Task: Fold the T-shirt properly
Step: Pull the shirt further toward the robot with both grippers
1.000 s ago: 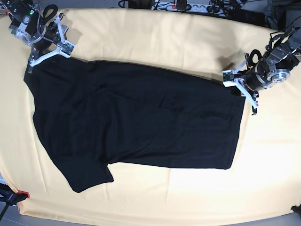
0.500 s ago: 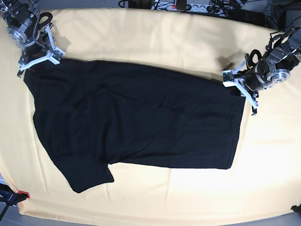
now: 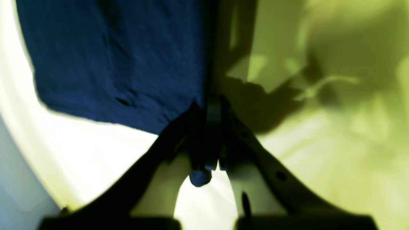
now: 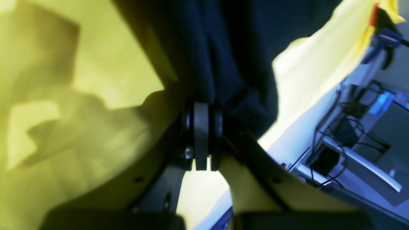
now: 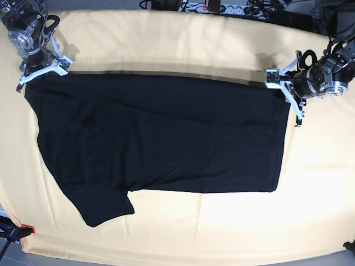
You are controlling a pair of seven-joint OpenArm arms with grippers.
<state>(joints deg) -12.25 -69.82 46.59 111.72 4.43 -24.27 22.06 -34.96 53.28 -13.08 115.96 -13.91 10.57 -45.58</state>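
Note:
The black T-shirt (image 5: 161, 138) lies spread across the cream-yellow table cloth (image 5: 177, 39), with one sleeve (image 5: 102, 205) pointing to the near left. Its far edge is stretched straight between both grippers and casts a thin shadow. My right gripper (image 5: 40, 71) is shut on the far left corner; in the right wrist view dark cloth (image 4: 223, 48) runs into the shut gripper (image 4: 201, 110). On the far right corner my left gripper (image 5: 282, 88) is shut too, and the left wrist view shows the T-shirt (image 3: 111, 64) pinched at that gripper (image 3: 211, 103).
A power strip and cables (image 5: 216, 6) lie beyond the table's far edge. A red-tipped clamp (image 5: 16, 230) sits at the near left corner. The right wrist view shows cables and equipment (image 4: 345, 127) past the table's edge.
My right gripper has shut on the T-shirt's far left corner. My left gripper has shifted toward the far side and my right one to the left, and the shirt's far edge now runs straight and taut between them.

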